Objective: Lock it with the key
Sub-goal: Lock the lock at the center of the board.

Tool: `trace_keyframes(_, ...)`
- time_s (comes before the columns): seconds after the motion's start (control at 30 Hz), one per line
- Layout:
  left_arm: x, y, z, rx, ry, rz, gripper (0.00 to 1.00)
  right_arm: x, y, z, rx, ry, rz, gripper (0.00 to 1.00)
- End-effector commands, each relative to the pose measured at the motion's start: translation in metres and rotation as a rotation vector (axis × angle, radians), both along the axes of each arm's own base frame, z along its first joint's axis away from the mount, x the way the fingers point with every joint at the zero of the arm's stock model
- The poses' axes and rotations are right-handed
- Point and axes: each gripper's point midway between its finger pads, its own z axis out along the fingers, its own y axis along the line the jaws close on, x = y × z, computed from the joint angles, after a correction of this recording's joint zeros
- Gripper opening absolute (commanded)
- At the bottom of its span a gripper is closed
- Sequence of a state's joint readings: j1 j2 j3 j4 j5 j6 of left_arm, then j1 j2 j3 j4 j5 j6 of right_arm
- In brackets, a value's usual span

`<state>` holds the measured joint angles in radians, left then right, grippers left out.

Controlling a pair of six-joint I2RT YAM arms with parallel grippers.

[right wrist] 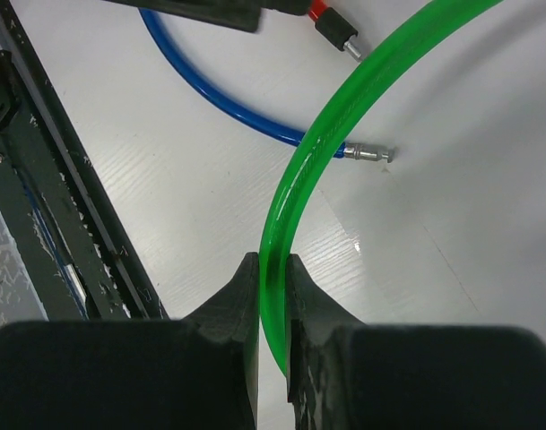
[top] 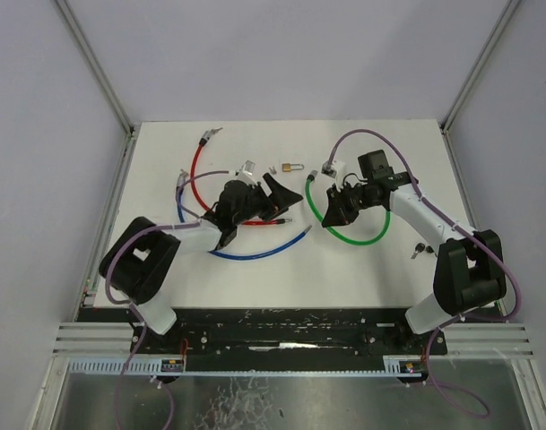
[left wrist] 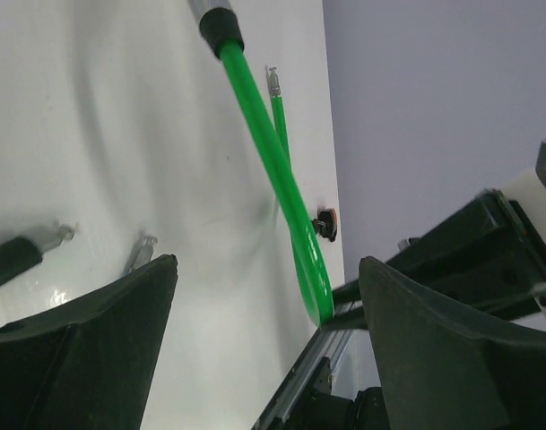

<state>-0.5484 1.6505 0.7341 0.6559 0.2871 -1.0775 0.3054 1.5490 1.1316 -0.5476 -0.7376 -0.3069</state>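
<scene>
Right end effector [right wrist: 271, 296], we see, clamps the green cable [right wrist: 295, 175]; left end effector [left wrist: 268, 269] gapes above the white tabletop [top: 371, 269].

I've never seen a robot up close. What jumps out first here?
The bright green cable on the right, pinched in the right claw. A red cable and a blue cable loop left, by the open left claw; a small padlock lies between, farther back.

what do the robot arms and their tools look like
The left arm and right arm share white tubular links and bulky black joint housings, each trailed by a looping purple cable. The left tool and right tool are matte black, two wedge-shaped fingers tapering to the tips.
</scene>
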Motion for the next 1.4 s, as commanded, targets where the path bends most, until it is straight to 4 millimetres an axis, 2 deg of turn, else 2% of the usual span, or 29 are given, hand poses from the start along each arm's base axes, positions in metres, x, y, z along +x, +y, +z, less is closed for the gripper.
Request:
trace_keyframes(0.0,0.024,-0.023,0.008,-0.011,-0.045,-0.011,0.78,0.002,0.009,0.027,0.081,-0.091,0.044,0.0)
trace_keyframes(0.2,0.047,-0.043,-0.006,0.075,-0.04,-0.032,0.71,0.001,0.01,0.026,0.079,-0.094,0.053,0.0)
trace_keyframes(0.4,0.06,-0.054,-0.021,0.127,-0.014,-0.058,0.66,-0.001,0.011,0.026,0.073,-0.105,0.065,0.0)
trace_keyframes(0.57,0.068,-0.064,-0.017,0.119,-0.03,-0.081,0.45,-0.003,0.012,0.024,0.063,-0.114,0.08,0.0)
trace_keyframes(0.67,0.073,-0.067,-0.007,0.128,-0.056,-0.09,0.31,-0.005,0.013,0.024,0.06,-0.12,0.092,0.0)
trace_keyframes(0.77,0.073,-0.068,0.003,0.132,-0.09,-0.109,0.09,-0.006,0.013,0.027,0.06,-0.13,0.1,0.0)
trace_keyframes(0.83,0.071,-0.068,0.013,0.13,-0.131,-0.123,0.01,-0.005,0.013,0.029,0.058,-0.144,0.102,0.0)
trace_keyframes(1.07,0.06,-0.062,0.059,0.116,-0.358,-0.157,0.0,-0.003,0.008,0.04,0.042,-0.199,0.096,0.0)
trace_keyframes(1.13,0.056,-0.058,0.069,0.123,-0.423,-0.158,0.0,-0.001,0.004,0.047,0.05,-0.213,0.085,0.03)
trace_keyframes(1.17,0.054,-0.057,0.077,0.122,-0.459,-0.157,0.0,-0.002,0.002,0.049,0.057,-0.213,0.081,0.06)
trace_keyframes(1.2,0.052,-0.055,0.084,0.122,-0.493,-0.155,0.0,-0.002,0.0,0.052,0.064,-0.218,0.078,0.13)
trace_keyframes(1.37,0.039,-0.05,0.103,0.144,-0.621,-0.192,0.0,-0.007,-0.005,0.071,0.128,-0.231,0.09,0.36)
